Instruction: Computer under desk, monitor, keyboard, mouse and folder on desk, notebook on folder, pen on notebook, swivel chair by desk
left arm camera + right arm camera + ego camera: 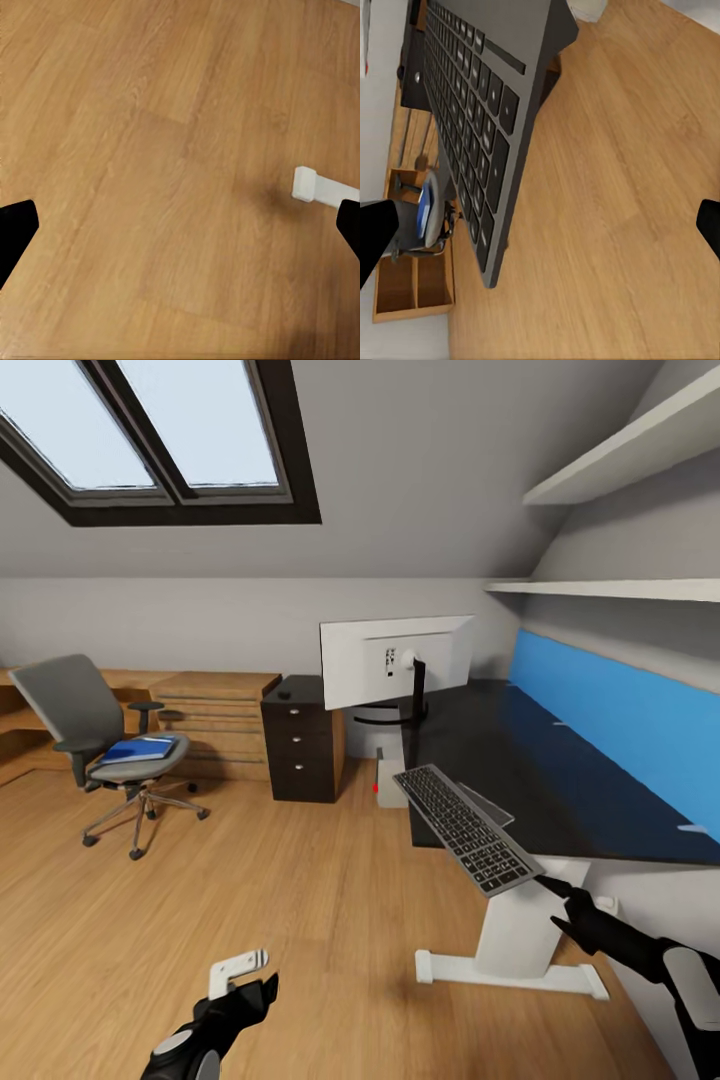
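The dark grey keyboard (465,828) hangs tilted over the near edge of the black desk (560,780); whether it rests on the top I cannot tell. My right gripper (558,905) stands open just short of the keyboard's near end, and the right wrist view has the keyboard (472,112) ahead of the spread fingers, not between them. The monitor (395,660) stands on the desk's far end, white back toward me. Under the desk stands the grey computer (390,775). The swivel chair (105,745) at the left carries the blue folder (138,750). My left gripper (245,980) is open above the floor.
A black drawer cabinet (300,750) with a small dark object (284,693) on top, possibly the mouse, stands between the desk and low light-wood cabinets (215,725). The desk's white pedestal foot (515,965) lies near my right arm. Wall shelves (620,470) hang above the desk.
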{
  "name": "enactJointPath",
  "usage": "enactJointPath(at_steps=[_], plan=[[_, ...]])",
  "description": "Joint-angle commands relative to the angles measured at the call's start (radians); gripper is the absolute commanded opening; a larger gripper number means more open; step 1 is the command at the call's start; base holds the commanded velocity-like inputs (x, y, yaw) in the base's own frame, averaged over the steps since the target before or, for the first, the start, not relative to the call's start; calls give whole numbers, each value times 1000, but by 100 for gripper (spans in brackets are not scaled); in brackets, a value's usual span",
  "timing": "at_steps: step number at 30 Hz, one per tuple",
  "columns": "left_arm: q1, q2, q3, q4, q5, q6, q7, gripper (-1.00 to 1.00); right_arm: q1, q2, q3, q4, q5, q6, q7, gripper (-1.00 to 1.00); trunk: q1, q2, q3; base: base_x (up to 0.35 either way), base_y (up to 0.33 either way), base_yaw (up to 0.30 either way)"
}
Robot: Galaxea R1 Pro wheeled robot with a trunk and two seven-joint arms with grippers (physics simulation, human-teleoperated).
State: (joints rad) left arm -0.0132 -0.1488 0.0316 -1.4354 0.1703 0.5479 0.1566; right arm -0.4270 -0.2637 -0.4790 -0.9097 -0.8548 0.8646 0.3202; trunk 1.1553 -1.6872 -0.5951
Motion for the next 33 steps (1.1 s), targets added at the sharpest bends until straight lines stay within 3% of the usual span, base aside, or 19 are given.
enactJointPath(at_steps=[1,9,16,33], plan=[[-1,0,0,2,10,3,8,100,-1,-3,-3,0,6,5,22,100,4,-8,-4,0,0,0],[-1,2,-2,9,10,1,10,100,-1,-15,-3,1,8,5,87,100,35,-64,-29,0,0,0],[-1,0,-6,10,9,0,10,100,10,-50,-3,4,7,33,184,100,61,-113,-51,0,0,0],[-1,0,-15,27,9,0,10,100,17,-56,-1,2,9,43,214,100,123,-225,-101,0,0,0]])
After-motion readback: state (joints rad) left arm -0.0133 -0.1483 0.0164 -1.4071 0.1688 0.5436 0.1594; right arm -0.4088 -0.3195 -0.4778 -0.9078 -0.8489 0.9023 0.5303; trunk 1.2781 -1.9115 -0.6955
